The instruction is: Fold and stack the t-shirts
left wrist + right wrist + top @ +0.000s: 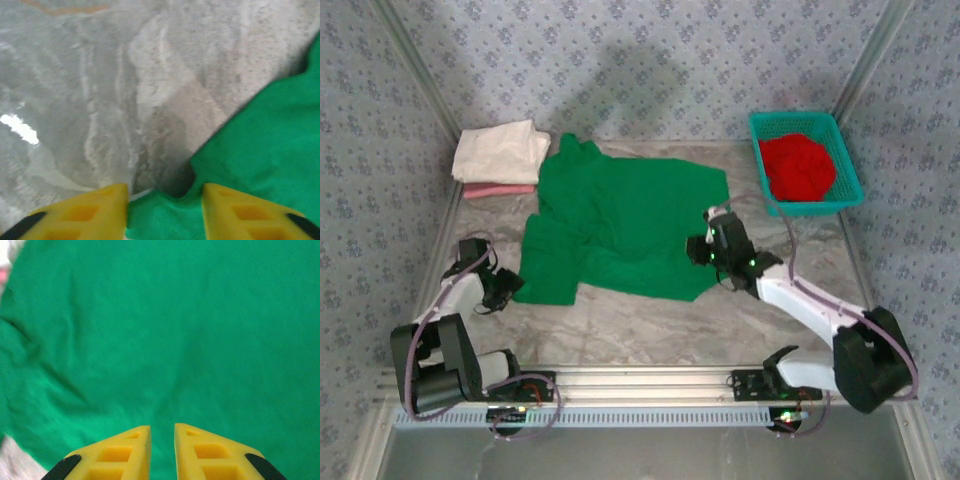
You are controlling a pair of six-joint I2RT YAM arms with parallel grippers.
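- Lowest in the top view, the left gripper (505, 287) sits low on the counter (650, 320), at the lower-left corner of the green shirt (630, 220).
- In its wrist view we see that gripper (165, 192) with fingers apart. The shirt's edge lies in the gap between them, and we cannot tell whether they touch it.
- Right of centre, the right gripper (705, 248) hangs over the shirt's right edge. Its wrist view shows the fingers (130, 450) parted by a narrow slit, with nothing between them.
- The green shirt lies spread and wrinkled across the middle of the counter.
- At upper left we see a folded cream shirt (500, 150) resting on a pink shirt (500, 190), just beside the green one.
- At upper right, a red shirt (797, 167) lies bunched in a teal basket (848, 155).
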